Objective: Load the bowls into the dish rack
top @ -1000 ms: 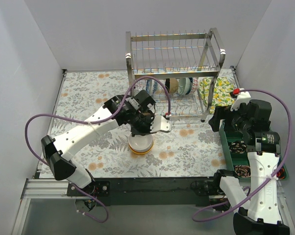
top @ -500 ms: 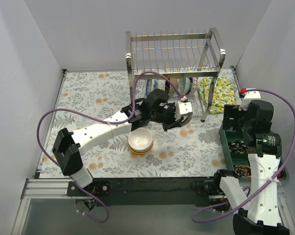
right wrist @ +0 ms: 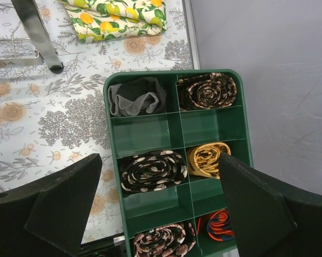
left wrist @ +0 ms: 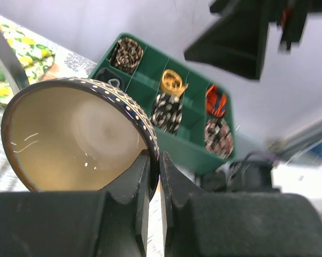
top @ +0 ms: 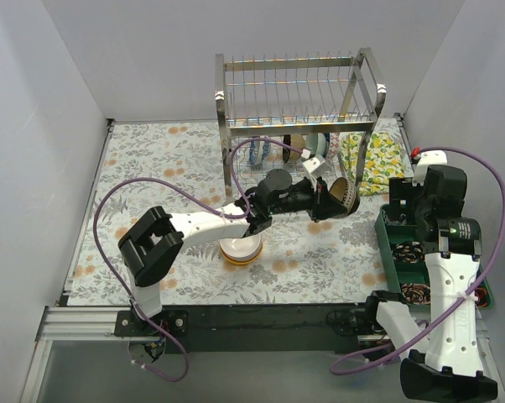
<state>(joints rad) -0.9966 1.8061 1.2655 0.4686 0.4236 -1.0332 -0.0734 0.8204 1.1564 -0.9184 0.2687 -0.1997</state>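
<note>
Brown bowl (left wrist: pixel 70 139) with a dotted edge lies tipped on its side in the left gripper (left wrist: pixel 154 160), whose two fingers (left wrist: pixel 131 206) pinch its rim tight. Just beyond this gripper stands the dish rack (top: pixel 294 84), with other bowls (top: pixel 311 147) on its bottom shelf. A stack of bowls (top: pixel 241 245) sits on the table (top: pixel 152 168) back under that arm. The right gripper (right wrist: pixel 158 160) hangs wide open, holding nothing, right above the green tray (right wrist: pixel 145 134).

**A lab test booth, not a home kitchen**

A small table is closed in by bare white walls (top: pixel 43 126) at left, back and right. Robot arms (top: pixel 202 225) are bolted to a black plate (top: pixel 261 321) at the bottom. A flowered cloth (top: pixel 143 159) and a dish rack (top: pixel 294 92) are set at centre.
</note>
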